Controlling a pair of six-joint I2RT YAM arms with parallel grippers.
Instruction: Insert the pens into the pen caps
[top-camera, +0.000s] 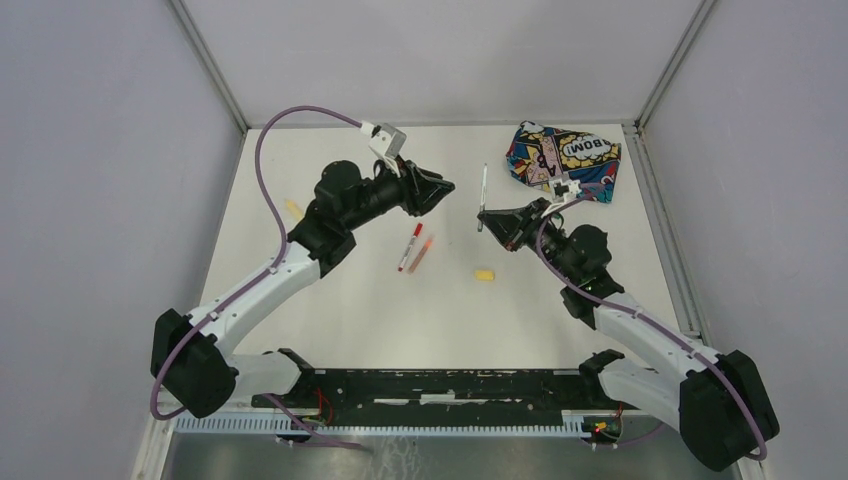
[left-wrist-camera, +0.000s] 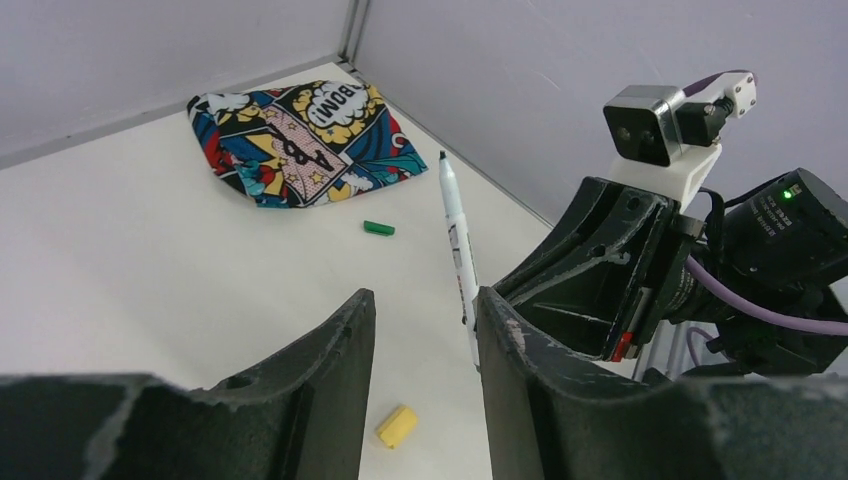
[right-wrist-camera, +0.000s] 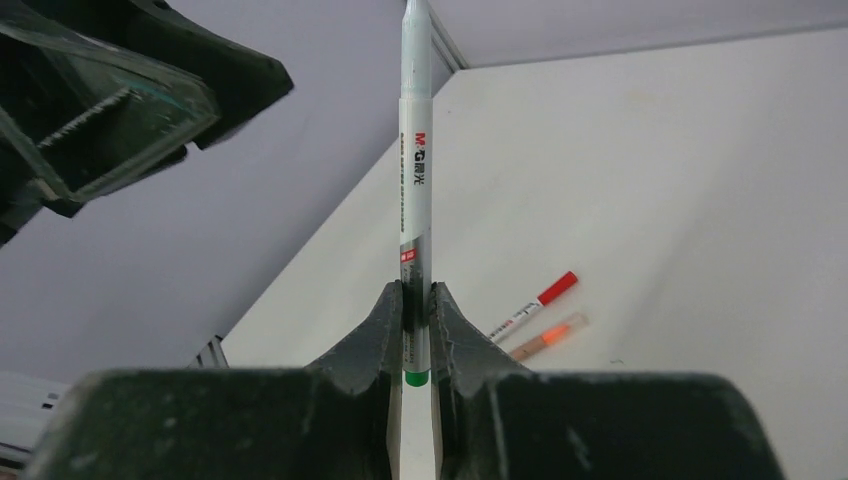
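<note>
Pens are capped one at a time here, and the green-ended pen (right-wrist-camera: 416, 180) is the one in hand. The right gripper (right-wrist-camera: 416, 320) is clamped on its lower barrel, just above the green end. It holds the pen upright and off the table, just beside the pouch (top-camera: 562, 155) on the side toward the left arm. That grip leaves the dark writing tip and most of the barrel free, which I judge is meant to offer the barrel for the left gripper to take.

The left gripper (left-wrist-camera: 425, 340) faces that pen from the side away from the pouch. Its jaws are spread with nothing between them, so it has yet to take the pen. The matching green cap (left-wrist-camera: 379, 228) lies on the table near the pouch's edge, between the pouch and the held pen.

Three pens show plainly. Besides the held one, a red-ended pen (top-camera: 409, 248) and an orange pen (top-camera: 422, 254) lie side by side, well apart from the pouch and beyond the held pen. A small yellow piece (top-camera: 293, 208) farthest from the pouch may be the fourth, though the left arm crowds it and I cannot be sure.

One loose cap is visible: the green one. A yellow block lies farther from the pouch, toward the arm bases.
</note>
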